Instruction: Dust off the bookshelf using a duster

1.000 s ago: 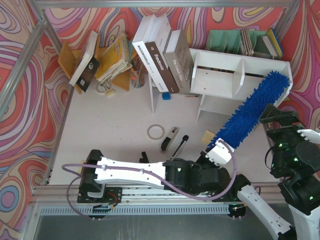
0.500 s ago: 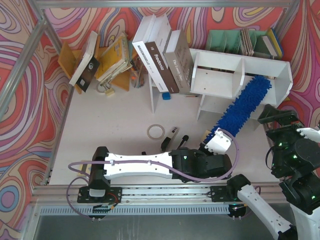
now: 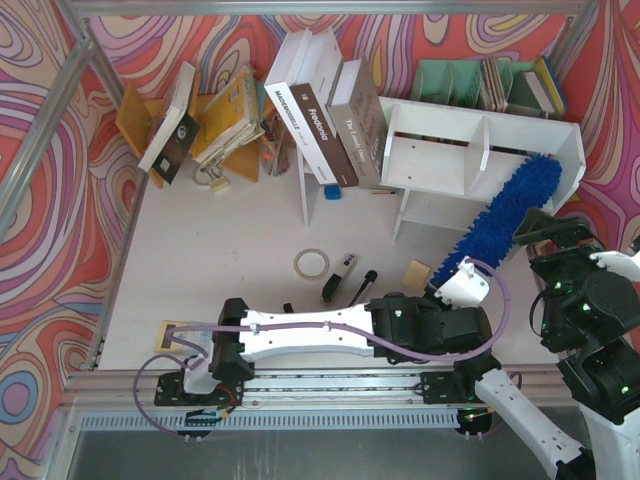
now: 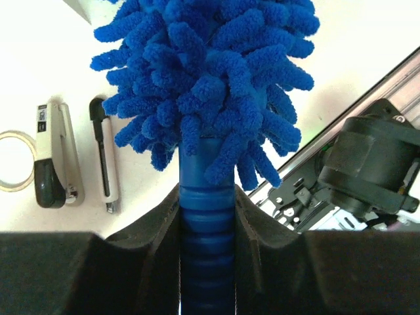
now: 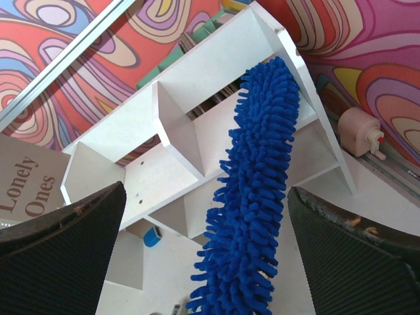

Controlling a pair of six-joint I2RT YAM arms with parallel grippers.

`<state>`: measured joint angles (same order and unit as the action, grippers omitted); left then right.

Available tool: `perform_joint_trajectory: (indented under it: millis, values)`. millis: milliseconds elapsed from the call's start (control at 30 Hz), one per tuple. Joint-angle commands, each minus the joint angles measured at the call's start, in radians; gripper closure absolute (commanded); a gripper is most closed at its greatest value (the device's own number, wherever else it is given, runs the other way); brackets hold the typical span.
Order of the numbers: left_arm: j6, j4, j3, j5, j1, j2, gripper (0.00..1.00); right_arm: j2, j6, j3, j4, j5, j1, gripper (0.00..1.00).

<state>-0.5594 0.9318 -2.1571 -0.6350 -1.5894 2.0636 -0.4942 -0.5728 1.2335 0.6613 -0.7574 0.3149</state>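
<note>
The bright blue fluffy duster (image 3: 505,215) slants from near the table's front up into the right compartment of the white bookshelf (image 3: 440,130), its tip against the shelf's right end panel. My left gripper (image 3: 455,290) is shut on the duster's ribbed blue handle (image 4: 205,236), both dark pads pressed to it. In the right wrist view the duster (image 5: 256,197) runs up across the bookshelf (image 5: 184,131) between the wide-apart pads. My right gripper (image 3: 550,232) hangs open to the right of the duster, holding nothing.
Books (image 3: 325,110) lean on the bookshelf's left end. A pale green file organizer (image 3: 470,82) stands behind it. A tape ring (image 3: 311,263), stapler (image 4: 52,157), black-and-silver stick tool (image 4: 105,154) and tan pad (image 3: 416,273) lie on the table. A wooden rack with books (image 3: 200,120) stands back left.
The left arm has swept the duster inside the right compartment: its tip drew back toward the middle, then swung right again to the end panel. The right arm has stayed put.
</note>
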Motion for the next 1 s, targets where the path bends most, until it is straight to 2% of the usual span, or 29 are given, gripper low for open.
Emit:
perform_joint_trajectory:
  millis: [0,167,400,700,967]
  values:
    - [0.042,0.014,-0.100,0.031,0.006,0.049,1.00,0.002,0.032,0.048,-0.008,-0.015,-0.001,0.01]
    - [0.042,0.051,-0.111,0.064,0.004,0.057,1.00,0.007,0.041,0.049,-0.012,-0.031,-0.002,0.01]
    - [0.109,-0.086,0.044,0.034,-0.064,-0.057,1.00,0.011,0.037,0.020,-0.022,-0.038,0.000,0.02]
    - [0.035,-0.067,0.169,0.024,-0.083,-0.161,1.00,0.012,0.020,0.010,-0.015,-0.041,0.000,0.01]
    - [0.028,-0.056,0.149,-0.001,-0.064,-0.143,1.00,0.014,-0.002,0.002,-0.005,-0.037,-0.001,0.01]
